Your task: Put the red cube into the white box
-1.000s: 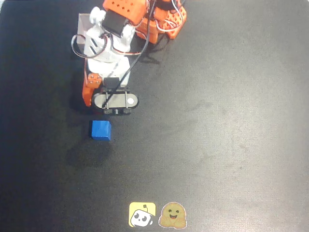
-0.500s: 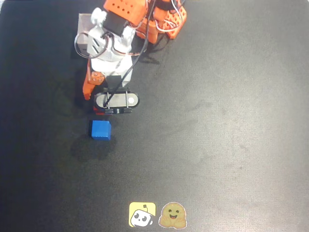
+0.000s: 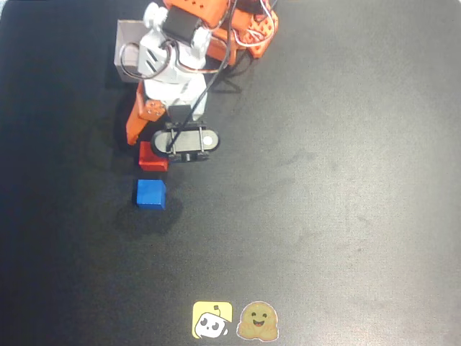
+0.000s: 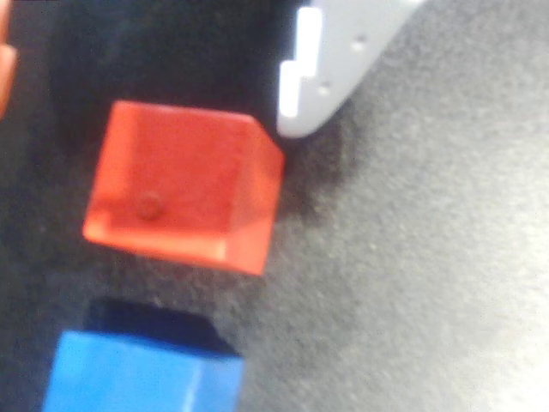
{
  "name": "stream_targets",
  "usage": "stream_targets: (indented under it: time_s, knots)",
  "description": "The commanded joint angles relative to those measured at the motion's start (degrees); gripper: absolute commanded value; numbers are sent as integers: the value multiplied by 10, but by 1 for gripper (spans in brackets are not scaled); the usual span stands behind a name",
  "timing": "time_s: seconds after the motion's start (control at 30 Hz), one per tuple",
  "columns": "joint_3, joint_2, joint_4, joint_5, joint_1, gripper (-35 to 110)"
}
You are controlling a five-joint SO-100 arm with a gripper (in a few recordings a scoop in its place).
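In the overhead view, the arm is seen drawn back toward the top of the picture compared with a second ago, and the red cube (image 3: 152,156), which was then hidden under the wrist, is now uncovered on the black mat (image 3: 338,180). The cube lies just above the blue cube (image 3: 150,194), a narrow dark strip being left between them; the blue cube is found at the same spot as before. The gripper (image 3: 148,140) is placed at the top edge of the red cube, with the orange finger (image 3: 137,126) reaching down beside its upper left corner; whether it touches cannot be told here. The white box (image 3: 128,45) is seen at the top left, partly covered by the arm, well apart from the red cube. Two stickers (image 3: 235,320) are fixed near the bottom edge. In the wrist view, the red cube (image 4: 182,185) is shown resting on the mat between the fingers, with the white finger (image 4: 330,64) set at its upper right corner and a sliver of orange at the left edge. The pincer is spread wider than the cube and nothing is held. The blue cube (image 4: 141,373) is seen just below.
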Motion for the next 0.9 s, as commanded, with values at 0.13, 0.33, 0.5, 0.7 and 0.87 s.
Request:
stream_targets:
  time_s: [0.13, 0.33, 0.5, 0.7, 0.87]
  knots:
    - [-19, -38, -10, 11, -11, 24]
    - [-22, -76, -37, 9, -11, 24]
    - [-27, -131, -83, 6, -5, 24]
    - [-33, -163, -104, 8, -3, 24]
    - [-32, -182, -127, 8, 2, 23]
